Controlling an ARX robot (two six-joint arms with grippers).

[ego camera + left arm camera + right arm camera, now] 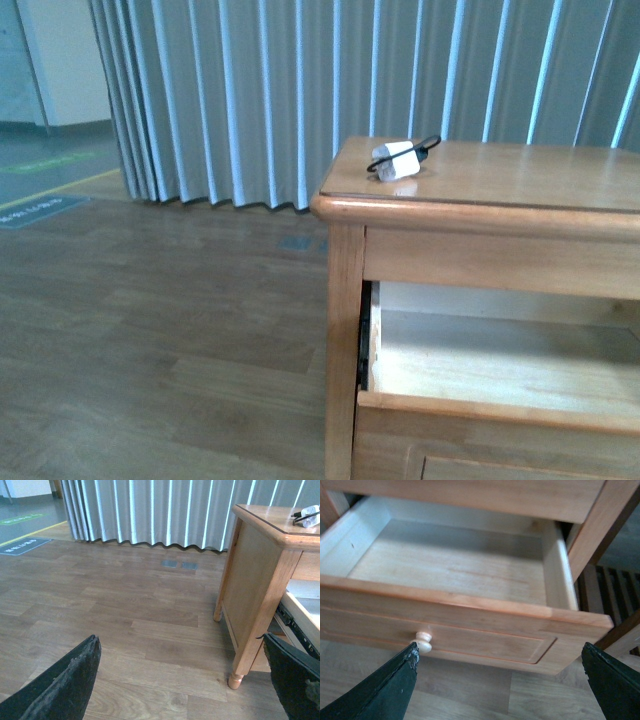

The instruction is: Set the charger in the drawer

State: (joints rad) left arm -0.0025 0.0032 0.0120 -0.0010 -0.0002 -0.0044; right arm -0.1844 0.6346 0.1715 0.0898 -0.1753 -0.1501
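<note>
The charger sits on the counter, close to its front left corner and a little in from the left edge, a small white block with a thin black cable looped round it. In the left wrist view the charger shows again at that same end of the counter, lying apart from either arm. Below the counter's front edge the drawer stands pulled well out, its pale wood floor and side walls open to view from above. The right wrist view looks down on the drawer from the front: the framed honey-brown panel faces the camera, and the round pale knob sits on it just beside the tip of one dark finger, though I cannot tell whether the two touch. The right fingers are spread wide with nothing between them, one to each side of the drawer front. The left fingers are spread just as wide and hold nothing; they hang over the brown plank floor off the left side of the cabinet, with its turned leg and side panel in view beyond them. A grey pleated curtain hangs behind the cabinet and runs down to the floor. Neither arm shows in the front view.
</note>
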